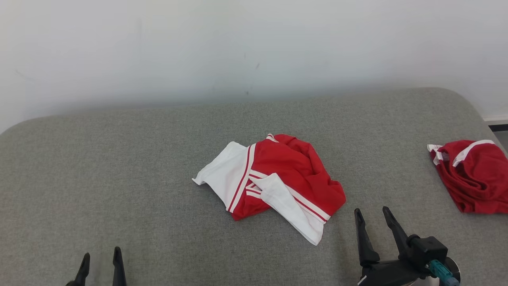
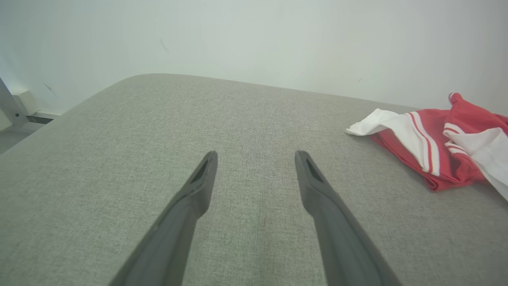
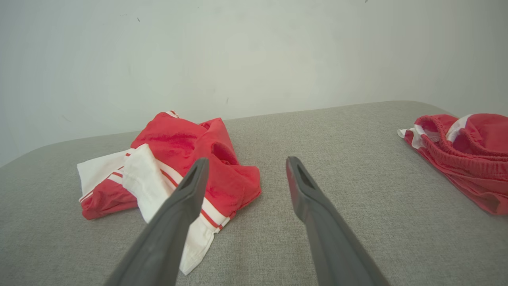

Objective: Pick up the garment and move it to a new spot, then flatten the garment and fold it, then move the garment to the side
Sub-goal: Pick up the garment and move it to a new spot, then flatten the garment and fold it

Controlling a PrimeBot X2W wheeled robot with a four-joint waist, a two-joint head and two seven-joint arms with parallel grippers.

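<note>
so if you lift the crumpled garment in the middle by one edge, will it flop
Probably floppy: the garment lies in soft crumpled folds, so it should drape when lifted. Likely light, as the cloth looks thin. Pushed, it may bunch rather than slide on the textured grey surface.

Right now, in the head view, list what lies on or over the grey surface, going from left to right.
left gripper, open → red and white garment, crumpled near the middle → right gripper, open → second red garment, bunched at the right edge.
</note>
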